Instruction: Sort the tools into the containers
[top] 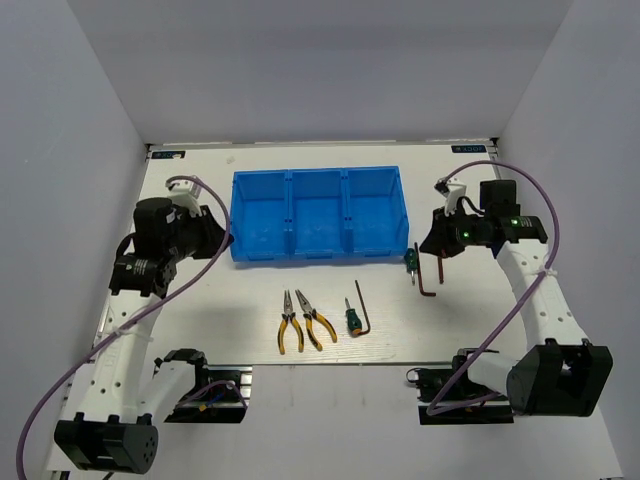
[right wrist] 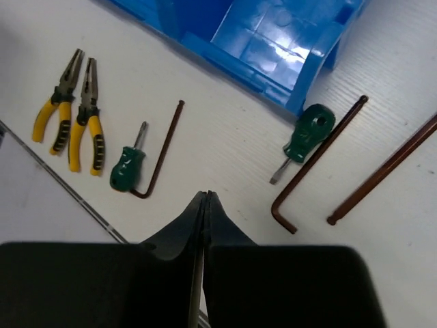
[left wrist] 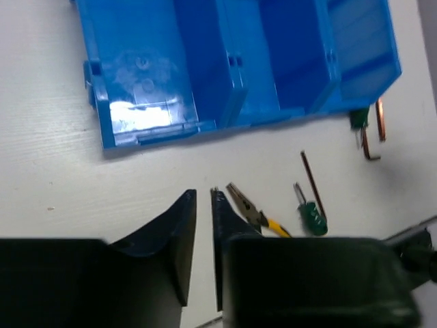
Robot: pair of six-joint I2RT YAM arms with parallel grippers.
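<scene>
left arm [top: 160,238] raised, jaws barely apart, empty | right arm [top: 478,230] raised, jaws together, empty

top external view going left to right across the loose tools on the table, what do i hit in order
left pliers → right pliers → green screwdriver → hex key → second green screwdriver → second hex key → third thin dark rod, furthest right

You're looking at a robotics lab cell. A plain white counter [top: 470,310] is boxed in by blank grey walls [top: 60,150] on three sides. The left arm [top: 125,345] and right arm [top: 535,295] are bolted at its near edge, with purple cables [top: 215,255] looping along both.
</scene>
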